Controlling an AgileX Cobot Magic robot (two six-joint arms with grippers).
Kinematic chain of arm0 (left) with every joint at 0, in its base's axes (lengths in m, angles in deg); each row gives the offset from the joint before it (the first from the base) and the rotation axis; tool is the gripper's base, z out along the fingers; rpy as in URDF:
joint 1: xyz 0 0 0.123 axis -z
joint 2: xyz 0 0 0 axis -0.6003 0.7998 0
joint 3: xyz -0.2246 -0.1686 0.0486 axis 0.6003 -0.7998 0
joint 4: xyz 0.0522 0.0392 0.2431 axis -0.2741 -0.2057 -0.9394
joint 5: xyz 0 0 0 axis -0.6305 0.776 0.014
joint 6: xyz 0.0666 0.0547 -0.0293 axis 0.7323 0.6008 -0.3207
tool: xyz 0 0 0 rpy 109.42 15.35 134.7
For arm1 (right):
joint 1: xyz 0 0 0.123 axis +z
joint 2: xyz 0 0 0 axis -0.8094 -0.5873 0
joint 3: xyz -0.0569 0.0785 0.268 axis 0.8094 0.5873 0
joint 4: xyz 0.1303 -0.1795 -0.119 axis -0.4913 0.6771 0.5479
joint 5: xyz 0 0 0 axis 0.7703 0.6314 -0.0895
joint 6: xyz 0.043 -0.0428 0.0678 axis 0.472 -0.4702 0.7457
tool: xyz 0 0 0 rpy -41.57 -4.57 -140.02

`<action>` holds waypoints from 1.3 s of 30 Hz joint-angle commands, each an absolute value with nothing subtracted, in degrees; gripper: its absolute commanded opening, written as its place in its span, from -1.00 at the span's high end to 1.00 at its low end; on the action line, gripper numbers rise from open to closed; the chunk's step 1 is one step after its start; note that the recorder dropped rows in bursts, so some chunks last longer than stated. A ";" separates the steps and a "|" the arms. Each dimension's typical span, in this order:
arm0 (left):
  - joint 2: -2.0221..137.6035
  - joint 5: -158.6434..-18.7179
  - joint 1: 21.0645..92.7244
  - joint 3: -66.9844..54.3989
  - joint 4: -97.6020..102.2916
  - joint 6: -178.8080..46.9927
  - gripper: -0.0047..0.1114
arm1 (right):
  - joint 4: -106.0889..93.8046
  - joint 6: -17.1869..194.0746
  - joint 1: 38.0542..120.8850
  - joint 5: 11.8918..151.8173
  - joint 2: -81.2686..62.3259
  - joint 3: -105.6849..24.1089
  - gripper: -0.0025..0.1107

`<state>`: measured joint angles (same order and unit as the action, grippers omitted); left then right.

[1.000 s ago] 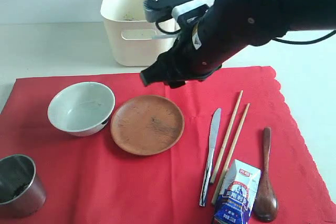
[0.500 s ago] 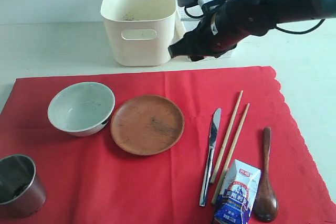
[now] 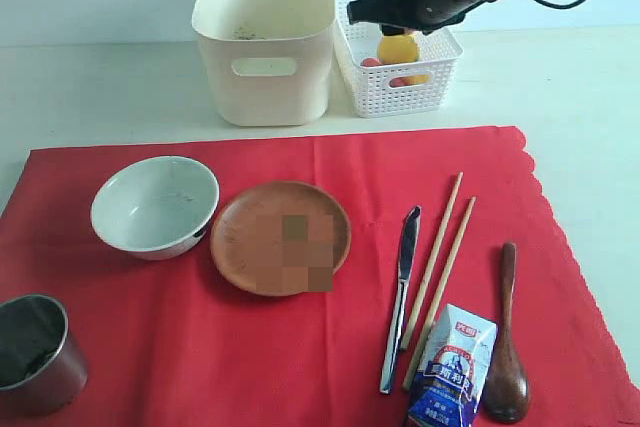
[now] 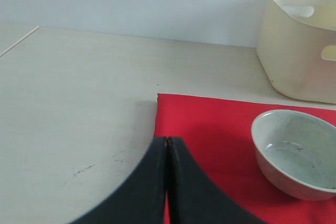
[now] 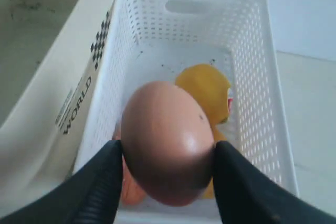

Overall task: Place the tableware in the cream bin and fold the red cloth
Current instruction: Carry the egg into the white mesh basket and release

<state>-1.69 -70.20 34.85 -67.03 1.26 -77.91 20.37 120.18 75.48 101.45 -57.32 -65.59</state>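
The right gripper (image 5: 167, 148) clamps a brown egg (image 5: 163, 119) above the white lattice basket (image 5: 252, 72), likely to release it there next; the left gripper (image 4: 167, 182) is closed and empty, with the tableware (image 3: 250, 232) unmoved on the red cloth (image 3: 300, 357) near the cream bin (image 3: 265, 42).

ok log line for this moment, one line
right fingers: shut on egg over white basket | left fingers: shut, empty, by red cloth corner | bowl, plate, knife: on cloth
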 commanded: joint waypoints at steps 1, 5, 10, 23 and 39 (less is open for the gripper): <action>-2.02 -70.55 34.79 -66.98 1.56 -77.66 0.90 | 21.07 120.30 74.68 100.26 -62.09 -71.28 0.96; -2.02 -70.55 34.79 -66.98 1.56 -77.66 0.90 | 20.74 120.80 74.68 100.37 -65.64 -75.50 0.96; -2.02 -70.55 34.79 -66.98 1.56 -77.66 0.90 | 20.85 120.78 74.68 100.82 -67.57 -77.09 0.96; -2.02 -70.55 34.79 -66.98 1.56 -77.66 0.90 | 20.62 120.90 74.68 102.06 -67.69 -77.09 0.09; -2.02 -70.55 34.79 -66.98 1.56 -77.66 0.90 | 19.31 120.24 74.68 113.55 -61.50 -77.09 -0.28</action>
